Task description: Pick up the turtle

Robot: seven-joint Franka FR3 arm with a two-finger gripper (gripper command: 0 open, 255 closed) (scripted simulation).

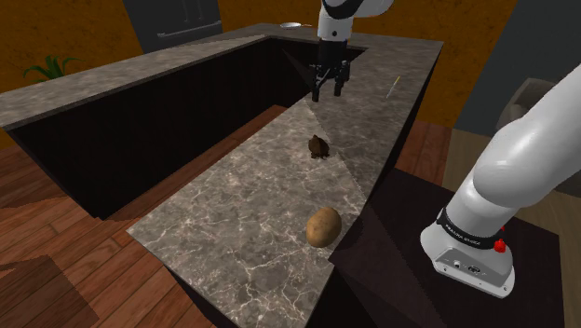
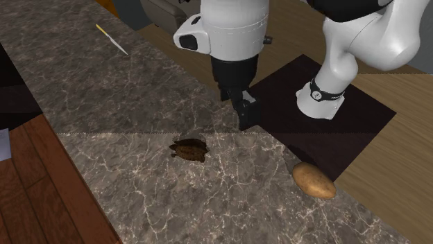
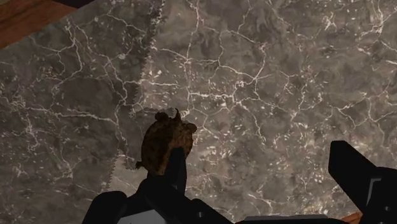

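Fingers spread wide and empty, the gripper (image 1: 329, 93) hovers above, slightly aside of, the turtle (image 1: 319, 146), untouched on the table (image 1: 244, 210), a potato (image 1: 323, 225) well apart from it; descent, grasp and lift remain.

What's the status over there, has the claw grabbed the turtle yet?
The gripper open and empty, above the counter. The turtle sitting on the counter, not gripped. The potato well apart; nothing in the way.
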